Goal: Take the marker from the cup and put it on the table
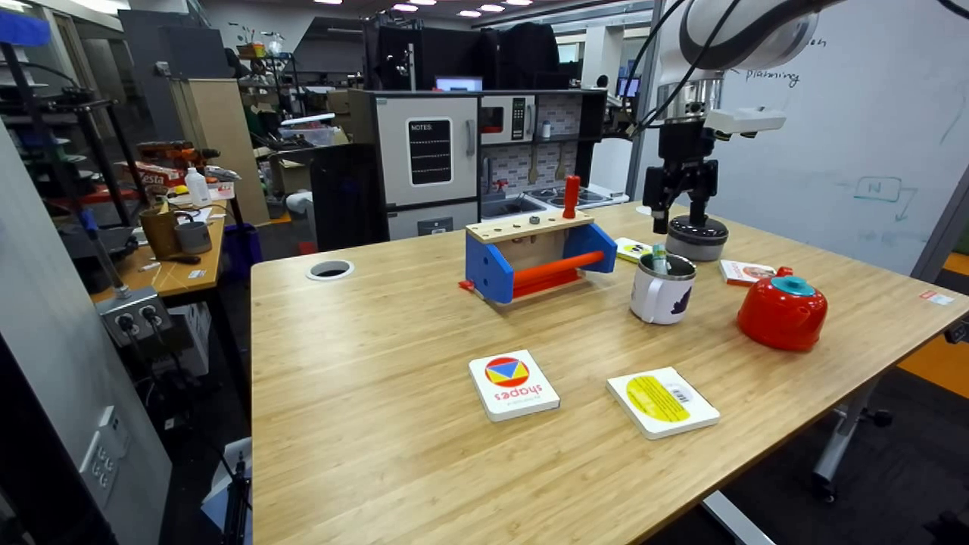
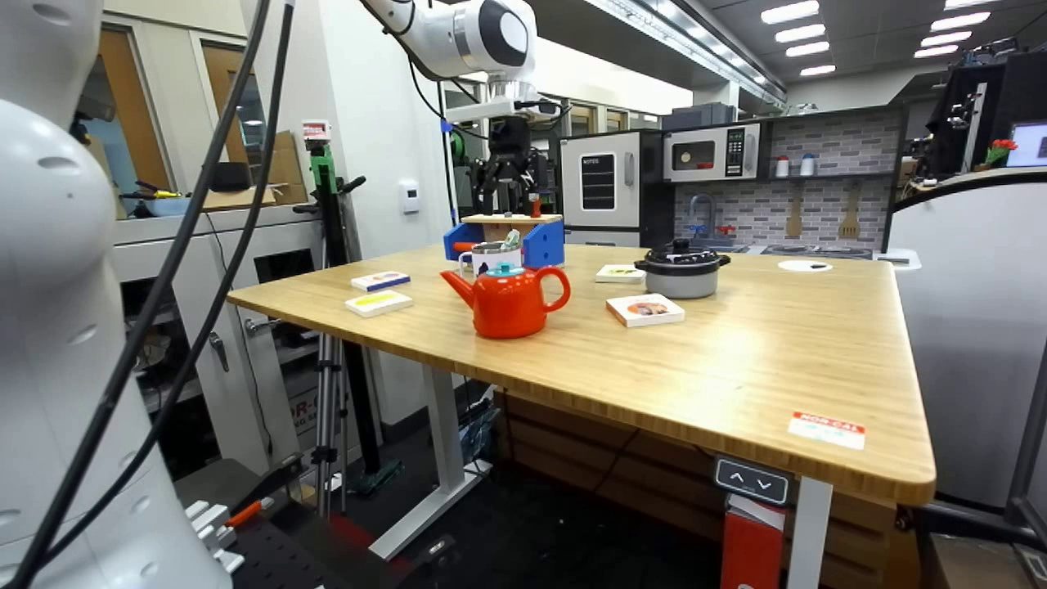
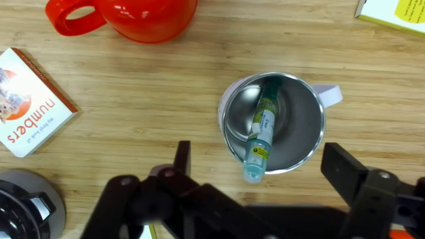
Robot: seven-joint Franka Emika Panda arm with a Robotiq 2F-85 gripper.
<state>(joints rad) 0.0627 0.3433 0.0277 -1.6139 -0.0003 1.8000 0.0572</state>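
The cup [image 1: 657,297] is a white mug with a bare steel inside and rim, upright on the light wooden table [image 1: 363,424]. It also shows in an exterior view [image 2: 487,263], partly behind the red teapot, and in the wrist view [image 3: 295,132]. The marker [image 3: 264,122], greenish with a clear teal end, leans inside the cup with that end past the rim; its tip shows in both exterior views [image 1: 659,260] [image 2: 511,240]. My gripper [image 1: 679,216] points down above the cup, apart from it. In the wrist view its fingers [image 3: 259,159] are wide apart with nothing held.
A red teapot [image 1: 783,310] and a grey lidded pot [image 1: 696,241] stand near the cup. A blue and red toy workbench [image 1: 541,257] stands beside it. Several small books, such as the shapes book [image 1: 515,384] and numbers book [image 3: 30,106], lie around.
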